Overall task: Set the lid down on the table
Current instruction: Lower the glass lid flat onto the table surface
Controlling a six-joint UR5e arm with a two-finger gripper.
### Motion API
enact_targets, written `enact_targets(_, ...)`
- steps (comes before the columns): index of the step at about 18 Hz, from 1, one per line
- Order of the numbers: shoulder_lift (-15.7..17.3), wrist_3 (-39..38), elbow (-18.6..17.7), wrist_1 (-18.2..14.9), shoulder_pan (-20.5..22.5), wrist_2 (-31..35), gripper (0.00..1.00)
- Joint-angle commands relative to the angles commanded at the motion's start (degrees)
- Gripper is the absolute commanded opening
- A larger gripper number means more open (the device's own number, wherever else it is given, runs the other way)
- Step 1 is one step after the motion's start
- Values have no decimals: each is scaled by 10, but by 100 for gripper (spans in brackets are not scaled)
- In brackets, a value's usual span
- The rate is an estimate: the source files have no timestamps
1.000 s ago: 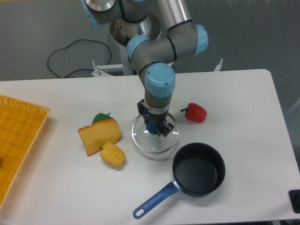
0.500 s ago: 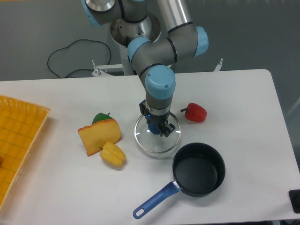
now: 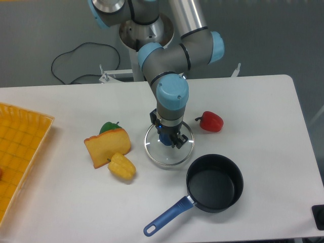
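Note:
The round clear glass lid point(image 3: 167, 154) with a silver rim lies low over the white table point(image 3: 263, 111), between the cheese wedge and the saucepan. I cannot tell whether it touches the tabletop. My gripper point(image 3: 167, 139) points straight down over its middle, fingers closed around the blue centre knob point(image 3: 164, 137), which is mostly hidden by them. The dark saucepan point(image 3: 214, 182) with a blue handle point(image 3: 167, 217) stands open just right and in front of the lid.
A yellow cheese wedge point(image 3: 107, 147), a yellow pepper point(image 3: 122, 167) and a green pepper point(image 3: 109, 126) lie left of the lid. A red pepper point(image 3: 211, 121) lies to its right. A yellow woven tray point(image 3: 17, 152) sits at the left edge.
The gripper and lid shifted slightly right, then settled a little; almost no motion in the last half second.

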Motion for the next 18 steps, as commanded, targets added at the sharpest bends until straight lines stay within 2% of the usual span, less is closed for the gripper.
enact_targets(15, -11, 0, 4, 0, -1, 9, 57)
enact_targets(18, -11, -1, 4, 0, -3, 10, 60)
